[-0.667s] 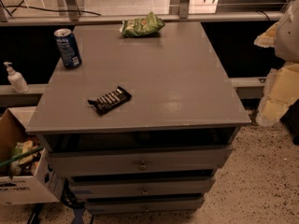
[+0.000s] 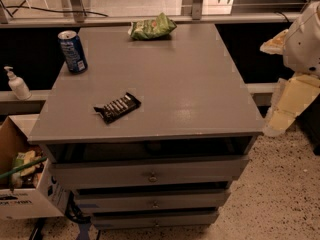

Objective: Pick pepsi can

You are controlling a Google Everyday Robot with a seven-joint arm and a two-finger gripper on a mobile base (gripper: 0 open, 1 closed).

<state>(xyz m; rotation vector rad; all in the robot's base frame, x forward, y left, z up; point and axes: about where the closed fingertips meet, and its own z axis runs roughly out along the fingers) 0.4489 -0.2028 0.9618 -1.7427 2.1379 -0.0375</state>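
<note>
The pepsi can (image 2: pixel 73 51) is a blue can with a silver top. It stands upright near the far left corner of the grey cabinet top (image 2: pixel 190 84). My gripper (image 2: pixel 289 103) is on the pale arm at the right edge of the view. It is off the table's right side and well away from the can, with nothing seen in it.
A black candy bar with white stripes (image 2: pixel 117 107) lies near the front left. A green snack bag (image 2: pixel 152 27) lies at the far edge. A white pump bottle (image 2: pixel 17 84) stands on a ledge to the left. A cardboard box (image 2: pixel 22 184) sits on the floor. There are drawers (image 2: pixel 152 174) below.
</note>
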